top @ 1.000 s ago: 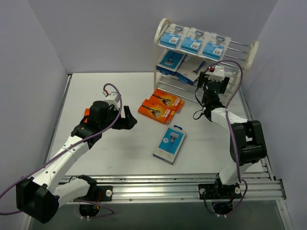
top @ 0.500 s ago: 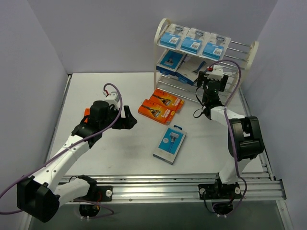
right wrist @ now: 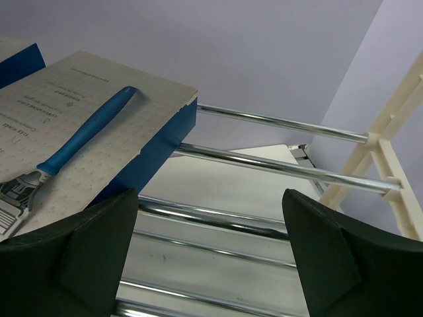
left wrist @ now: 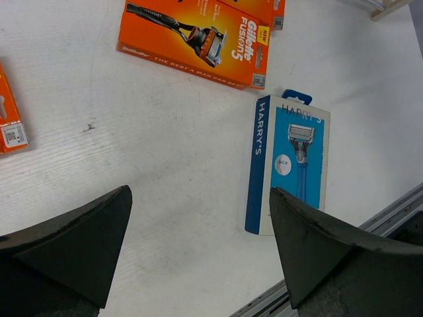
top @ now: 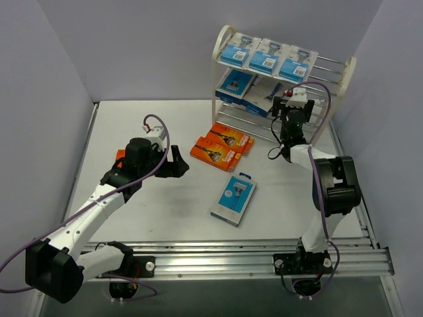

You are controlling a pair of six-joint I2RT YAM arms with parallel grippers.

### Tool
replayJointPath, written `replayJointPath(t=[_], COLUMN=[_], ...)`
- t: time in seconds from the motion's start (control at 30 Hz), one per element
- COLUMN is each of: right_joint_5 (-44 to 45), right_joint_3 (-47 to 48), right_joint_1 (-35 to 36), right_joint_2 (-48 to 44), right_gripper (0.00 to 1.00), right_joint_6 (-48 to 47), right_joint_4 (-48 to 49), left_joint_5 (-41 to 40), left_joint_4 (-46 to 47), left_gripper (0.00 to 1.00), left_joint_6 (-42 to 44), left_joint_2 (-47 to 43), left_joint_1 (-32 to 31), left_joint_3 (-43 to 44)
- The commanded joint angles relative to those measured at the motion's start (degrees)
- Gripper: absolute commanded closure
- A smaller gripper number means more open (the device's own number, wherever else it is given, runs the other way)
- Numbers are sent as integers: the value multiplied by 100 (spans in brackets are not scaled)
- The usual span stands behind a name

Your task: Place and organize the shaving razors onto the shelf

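Note:
The cream shelf (top: 349, 71) stands at the back right. Three blue razor packs (top: 266, 58) lie along its top tier and two more (top: 234, 84) on the middle tier. My right gripper (right wrist: 210, 198) is open and empty in front of the middle tier's chrome rods (right wrist: 277, 168), just right of a grey-white pack (right wrist: 79, 125). On the table lie two orange boxes (top: 223, 146) and a blue Harry's pack (top: 234, 198). My left gripper (top: 177, 160) hovers open left of them. Its wrist view shows the Harry's pack (left wrist: 291, 165) by the right finger and an orange box (left wrist: 195, 39) beyond.
A third orange box (left wrist: 10, 119) lies by my left arm, partly hidden under it in the top view. An aluminium rail (top: 231, 254) runs along the near table edge. Grey walls close in the left, back and right. The shelf's far right end holds nothing.
My right arm's elbow has swung slightly inward while its gripper stayed at the middle tier. The left arm has barely moved. No razor pack has shifted.

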Motion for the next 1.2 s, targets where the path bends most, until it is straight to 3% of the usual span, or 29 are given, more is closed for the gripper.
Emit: replayJointPath(t=[0.0,0.67,1.17], right_joint_5=[-129,-155,117], right_joint_3=[278,700,314], right_joint_1=[-19,-28,-2], right_joint_2=[115,572,265], right_gripper=[14,13,13], right_joint_6=[-153,-364,-364], right_joint_4=[477,750,1119], left_joint_5=[121,217,367], left_joint_4=[280,394,473], left_gripper=[6,6,6], left_joint_6=[-62,-132,-176], left_joint_2=[42,191,244], left_joint_1=[49,172,295], left_joint_3=[254,228,210])
